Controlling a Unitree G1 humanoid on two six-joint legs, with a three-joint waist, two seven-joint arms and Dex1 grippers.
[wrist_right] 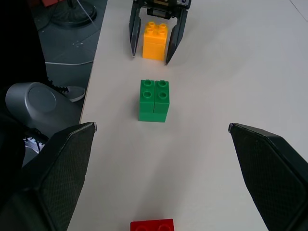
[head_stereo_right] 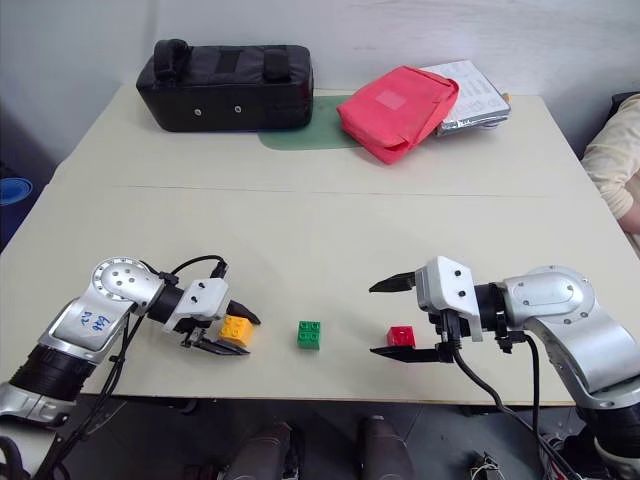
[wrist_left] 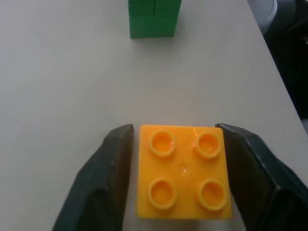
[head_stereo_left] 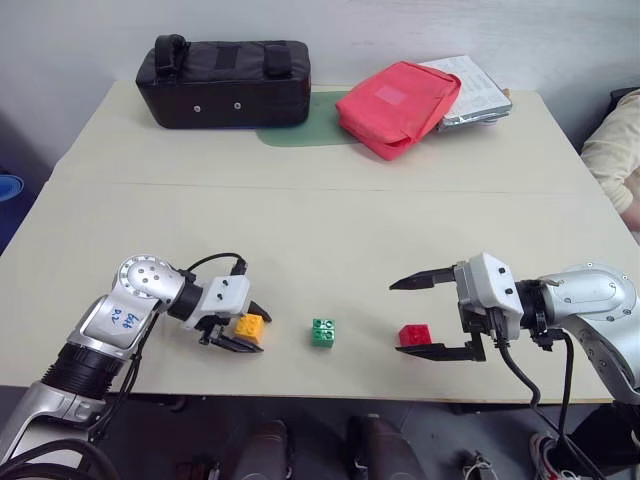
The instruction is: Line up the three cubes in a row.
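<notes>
A pale beige table point(head_stereo_left: 300, 210) stretches in front of me, with a thin seam crossing it from side to side.

Along its near edge three small studded cubes sit in a row, spaced apart. The yellow-orange cube point(head_stereo_left: 249, 326) is at about 8 o'clock, the green cube point(head_stereo_left: 323, 332) at 6 o'clock and the red cube point(head_stereo_left: 414, 334) at about 4 o'clock.

At the far edge, a black bag point(head_stereo_left: 224, 82) lies at 11 o'clock. A red fabric pouch point(head_stereo_left: 398, 106) lies at 1 o'clock, resting partly on a stack of papers point(head_stereo_left: 472, 88). A green mat point(head_stereo_left: 290, 132) lies flat between them, partly under both.
</notes>
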